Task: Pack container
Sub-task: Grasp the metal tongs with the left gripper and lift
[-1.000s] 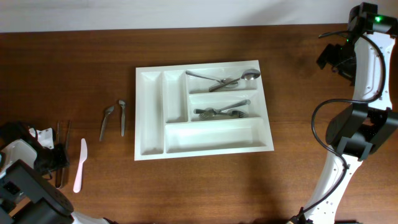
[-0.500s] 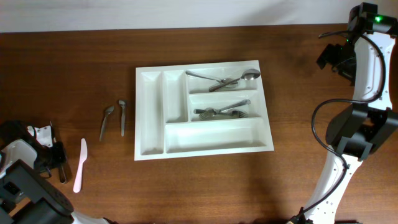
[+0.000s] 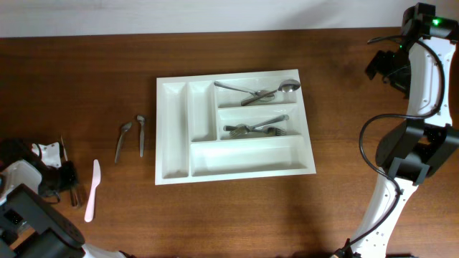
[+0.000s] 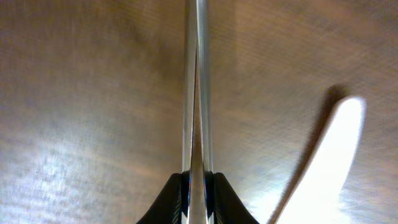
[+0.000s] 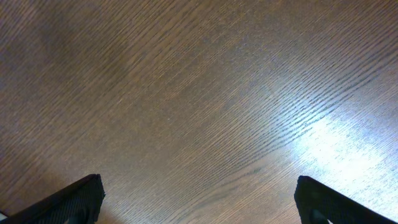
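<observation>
The white five-compartment container [image 3: 174, 129] lies mid-table, with spoons [image 3: 258, 91] in its top right compartment and forks [image 3: 259, 127] in the one below. My left gripper [image 3: 68, 185] is at the table's front left. In the left wrist view it [image 4: 198, 179] is shut on thin steel utensils [image 4: 196, 87], seen edge-on and pointing away from the jaws. A pale plastic knife [image 3: 93, 188] lies just right of it and shows blurred in the left wrist view [image 4: 326, 174]. My right gripper [image 3: 380, 68] is open and empty at the far right, fingers [image 5: 74, 196] wide apart over bare wood.
Two small metal spoons [image 3: 123, 140] [image 3: 141, 135] lie on the table left of the container. The container's two narrow upright compartments and its long bottom one hold nothing. The right arm's base stands at the front edge, right of the middle.
The steel utensils that lay flat beside my left gripper are now held in it and appear raised and foreshortened. The right arm has not moved.
</observation>
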Motion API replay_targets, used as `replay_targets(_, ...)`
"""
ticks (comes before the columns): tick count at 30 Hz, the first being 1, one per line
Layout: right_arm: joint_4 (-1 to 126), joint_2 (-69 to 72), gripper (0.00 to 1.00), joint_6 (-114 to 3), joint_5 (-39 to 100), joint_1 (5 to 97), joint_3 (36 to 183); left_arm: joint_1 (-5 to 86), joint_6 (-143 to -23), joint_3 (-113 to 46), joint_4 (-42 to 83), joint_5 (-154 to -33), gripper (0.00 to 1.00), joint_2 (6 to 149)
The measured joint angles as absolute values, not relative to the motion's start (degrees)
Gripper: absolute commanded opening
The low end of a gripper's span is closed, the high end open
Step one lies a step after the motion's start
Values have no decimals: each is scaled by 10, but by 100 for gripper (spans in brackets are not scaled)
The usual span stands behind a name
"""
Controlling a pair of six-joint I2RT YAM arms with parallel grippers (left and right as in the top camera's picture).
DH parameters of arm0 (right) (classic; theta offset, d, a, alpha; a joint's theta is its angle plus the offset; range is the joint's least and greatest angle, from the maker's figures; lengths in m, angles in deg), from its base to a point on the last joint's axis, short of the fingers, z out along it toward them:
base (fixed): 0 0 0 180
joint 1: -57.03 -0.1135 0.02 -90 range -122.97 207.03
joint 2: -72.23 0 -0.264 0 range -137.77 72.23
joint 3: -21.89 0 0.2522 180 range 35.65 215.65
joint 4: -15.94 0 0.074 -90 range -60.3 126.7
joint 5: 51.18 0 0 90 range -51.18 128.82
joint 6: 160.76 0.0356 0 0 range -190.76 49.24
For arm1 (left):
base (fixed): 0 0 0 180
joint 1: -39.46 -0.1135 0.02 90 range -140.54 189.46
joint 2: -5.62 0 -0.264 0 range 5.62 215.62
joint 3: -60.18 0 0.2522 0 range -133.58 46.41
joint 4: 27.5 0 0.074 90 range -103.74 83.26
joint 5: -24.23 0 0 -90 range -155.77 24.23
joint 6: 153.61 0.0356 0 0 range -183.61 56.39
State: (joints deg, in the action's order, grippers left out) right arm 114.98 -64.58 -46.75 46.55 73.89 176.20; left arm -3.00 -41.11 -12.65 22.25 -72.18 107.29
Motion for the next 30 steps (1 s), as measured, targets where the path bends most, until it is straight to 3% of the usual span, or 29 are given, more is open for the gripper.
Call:
replay_targets(7,1150,-646,99,-468,465,739,1762,-23,-413,-195,247,-797,2,1011)
replay_targets(12,1150,-646,99,-467,465,739,1762,37,-415,-229,249,-843,2,925)
replay_targets(21,1150,-646,99,-468,465,739,1762,342,-418,-237,192,-884,2,822)
replay_targets(30,1150,-646,99,-467,465,739,1762,619,-417,-237,168,-859,2,827)
